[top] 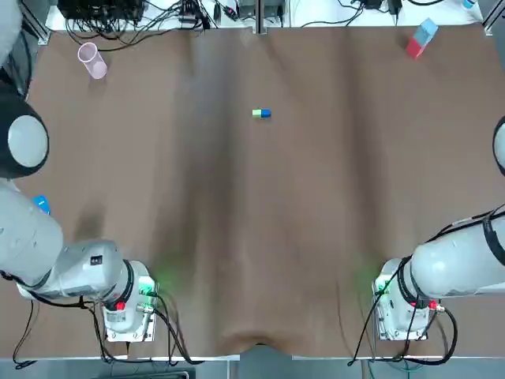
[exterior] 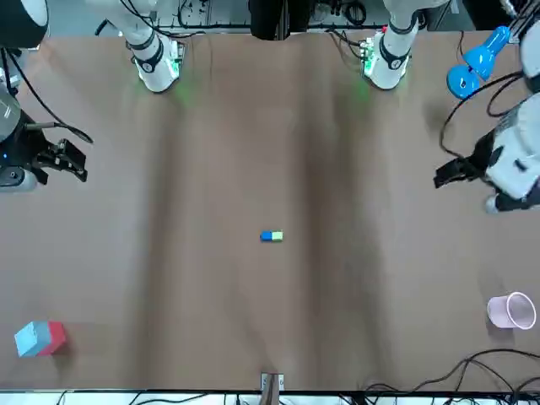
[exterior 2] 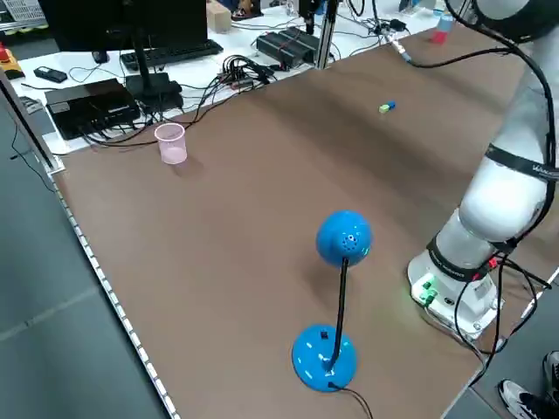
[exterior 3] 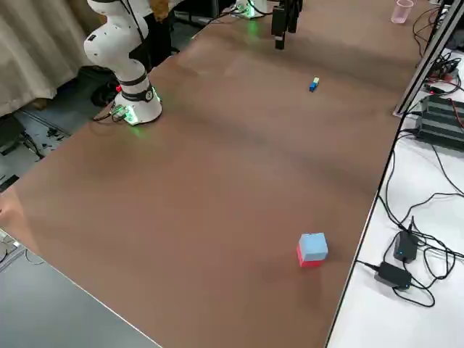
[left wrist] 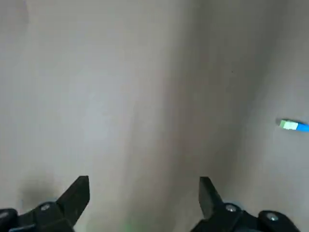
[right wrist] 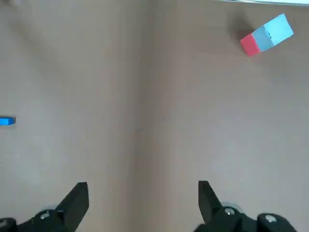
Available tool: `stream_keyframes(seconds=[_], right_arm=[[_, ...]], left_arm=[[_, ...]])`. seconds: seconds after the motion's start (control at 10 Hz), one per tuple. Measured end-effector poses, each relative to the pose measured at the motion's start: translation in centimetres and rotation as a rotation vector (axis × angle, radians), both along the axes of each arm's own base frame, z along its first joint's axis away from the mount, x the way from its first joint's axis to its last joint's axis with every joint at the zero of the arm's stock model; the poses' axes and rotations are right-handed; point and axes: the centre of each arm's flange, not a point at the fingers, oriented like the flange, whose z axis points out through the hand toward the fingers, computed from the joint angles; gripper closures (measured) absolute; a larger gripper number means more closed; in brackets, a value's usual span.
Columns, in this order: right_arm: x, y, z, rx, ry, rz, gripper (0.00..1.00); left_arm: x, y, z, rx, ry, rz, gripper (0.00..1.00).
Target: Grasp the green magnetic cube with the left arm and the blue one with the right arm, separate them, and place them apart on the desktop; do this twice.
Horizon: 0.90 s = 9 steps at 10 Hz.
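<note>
The green cube (top: 256,114) and the blue cube (top: 266,114) lie stuck together as one small bar on the brown table, in the far middle. In the front view the blue cube (exterior: 267,236) is left of the green cube (exterior: 278,236). My left gripper (left wrist: 144,193) hovers open over bare table near the left edge, with the green cube (left wrist: 288,125) far off to its side. My right gripper (right wrist: 142,195) is open near the right edge, and the blue cube (right wrist: 7,121) shows at its picture's border. Both grippers hold nothing.
A pink cup (top: 92,60) stands at the far left. A red-and-blue block (top: 420,38) sits at the far right corner. A blue desk lamp (exterior 2: 336,305) stands by the left arm's base. Cables (top: 126,28) run along the far edge.
</note>
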Motion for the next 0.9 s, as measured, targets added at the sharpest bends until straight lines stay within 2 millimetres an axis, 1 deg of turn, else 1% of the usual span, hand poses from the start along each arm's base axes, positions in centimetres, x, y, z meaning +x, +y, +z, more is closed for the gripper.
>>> stream_keyframes(seconds=[0.2, 0.3, 0.5, 0.6, 0.7, 0.9], right_arm=[[0.0, 0.0, 0.0, 0.0, 0.0, 0.001, 0.0], [0.0, 0.0, 0.0, 0.0, 0.0, 0.001, 0.0], [0.0, 0.0, 0.0, 0.0, 0.0, 0.0, 0.0], [0.0, 0.0, 0.0, 0.0, 0.0, -0.001, 0.0], [0.0, -0.1, 0.0, 0.0, 0.0, -0.001, 0.0], [0.0, -0.1, 0.0, 0.0, 0.001, -0.002, 0.0]], left_arm=[[-0.3, -6.0, -2.4, 0.048, 0.048, 0.108, 0.0], [-0.6, -8.1, -3.5, 0.079, 0.07, 0.19, 0.0], [-0.8, -9.6, -5.5, 0.12, 0.109, 0.349, 0.0], [-0.8, -10.7, -6.3, 0.133, 0.108, 0.458, 0.0], [-1.0, -12.7, -7.9, 0.134, 0.085, 0.59, 0.0], [-2.7, -18.1, -12.5, 0.143, 0.068, 0.83, 0.0]])
